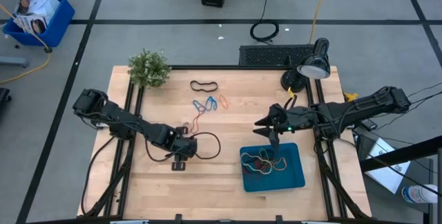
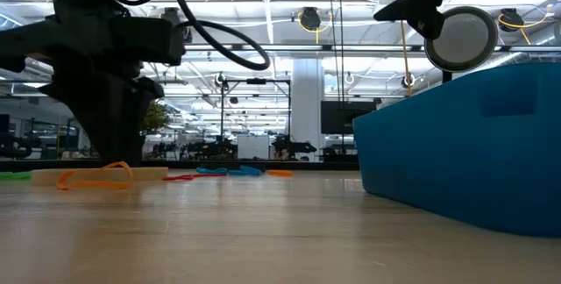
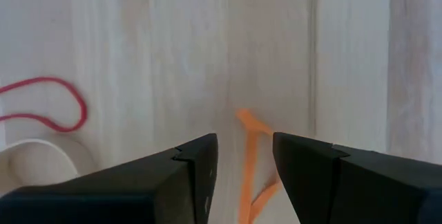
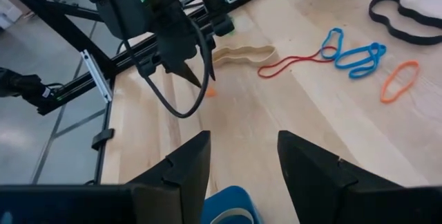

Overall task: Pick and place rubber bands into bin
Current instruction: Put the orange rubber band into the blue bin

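Both grippers hover with fingers apart, holding nothing.

The left gripper (image 3: 245,165) is low over the table (image 1: 159,182), its fingers either side of an orange rubber band (image 3: 250,162) lying on the wood. The right gripper (image 1: 273,141) hangs above the far edge of the teal bin (image 1: 295,177), which holds several bands. More rubber bands (image 1: 209,104), blue, orange, red and black, lie mid-table.

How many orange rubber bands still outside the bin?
2. One orange band lies beside the blue bands mid-table; the other lies between the left gripper's open fingers. More may be hidden.
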Action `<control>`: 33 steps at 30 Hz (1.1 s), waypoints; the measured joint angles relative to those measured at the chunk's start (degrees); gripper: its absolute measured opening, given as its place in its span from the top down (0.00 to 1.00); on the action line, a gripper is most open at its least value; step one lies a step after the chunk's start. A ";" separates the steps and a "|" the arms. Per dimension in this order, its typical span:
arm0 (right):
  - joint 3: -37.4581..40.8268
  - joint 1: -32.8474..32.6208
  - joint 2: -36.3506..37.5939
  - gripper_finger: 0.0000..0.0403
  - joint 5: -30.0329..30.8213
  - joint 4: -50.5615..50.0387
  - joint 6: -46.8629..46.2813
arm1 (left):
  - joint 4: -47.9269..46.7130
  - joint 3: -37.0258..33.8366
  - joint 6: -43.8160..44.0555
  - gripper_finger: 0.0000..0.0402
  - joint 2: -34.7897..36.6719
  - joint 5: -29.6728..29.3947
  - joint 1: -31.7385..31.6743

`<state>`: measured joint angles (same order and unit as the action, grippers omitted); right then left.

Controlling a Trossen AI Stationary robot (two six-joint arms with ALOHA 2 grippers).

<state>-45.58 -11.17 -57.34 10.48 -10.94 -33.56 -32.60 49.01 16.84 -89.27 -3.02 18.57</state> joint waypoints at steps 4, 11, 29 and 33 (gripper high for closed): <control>0.00 0.02 0.00 0.60 0.00 0.00 0.44 | 0.29 0.00 -0.06 0.63 0.00 -0.83 0.00; 0.00 0.02 0.00 0.59 -0.02 -0.02 0.91 | 2.67 0.00 -0.67 0.63 -1.89 0.47 0.05; 0.00 -0.01 -0.02 0.59 -0.02 -0.07 1.40 | 1.15 -0.02 1.37 0.68 -4.83 1.29 0.11; 0.00 -0.01 -0.02 0.60 -0.02 -0.06 1.49 | 1.14 -0.02 1.38 0.80 -4.83 1.96 0.11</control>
<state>-45.58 -11.18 -57.36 10.46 -11.00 -32.08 -31.46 48.99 18.22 -94.11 -1.06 18.68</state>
